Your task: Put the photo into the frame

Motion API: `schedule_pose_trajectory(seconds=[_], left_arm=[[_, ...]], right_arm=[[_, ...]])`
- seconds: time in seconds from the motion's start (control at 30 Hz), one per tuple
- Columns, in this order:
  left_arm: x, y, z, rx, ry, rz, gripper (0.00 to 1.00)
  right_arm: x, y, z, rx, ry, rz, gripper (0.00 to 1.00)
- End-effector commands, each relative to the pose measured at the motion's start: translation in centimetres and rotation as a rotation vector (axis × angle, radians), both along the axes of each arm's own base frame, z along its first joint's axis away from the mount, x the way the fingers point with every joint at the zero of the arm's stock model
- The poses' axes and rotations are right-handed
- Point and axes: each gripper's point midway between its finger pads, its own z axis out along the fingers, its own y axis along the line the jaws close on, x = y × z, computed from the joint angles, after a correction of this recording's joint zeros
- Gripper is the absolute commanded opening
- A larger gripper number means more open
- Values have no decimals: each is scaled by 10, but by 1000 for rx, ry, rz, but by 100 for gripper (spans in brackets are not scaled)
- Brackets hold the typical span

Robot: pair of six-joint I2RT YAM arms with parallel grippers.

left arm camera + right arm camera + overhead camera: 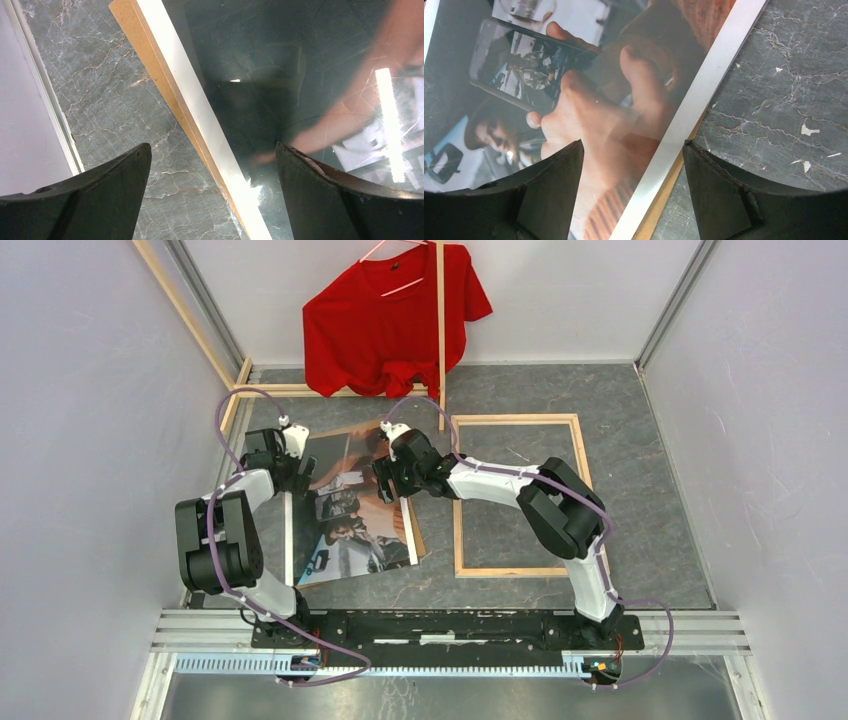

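Left gripper and right gripper, both released, straddle opposite edges of the photo.

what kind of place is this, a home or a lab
Probably a robot test cell: plain panel walls box in the table, two arms are bolted to a metal rail, and a red T-shirt hangs behind.
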Motion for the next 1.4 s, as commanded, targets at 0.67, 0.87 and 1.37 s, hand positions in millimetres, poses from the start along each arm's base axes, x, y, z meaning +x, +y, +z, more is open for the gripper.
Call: schedule_pose_trajectory(seconds=[0.67,0.87,1.37], left_arm=[[-46,-5,-41,-6,201,-9,100],[-45,-6,-39,-10,199,-12,100],[-23,0,19,-71,109,-5,100]], right_arm=[[-27,32,130,337,-82,92,78],[-28,30,145,445,-23,77,78],[86,-22,55,242,-30,-148,83]])
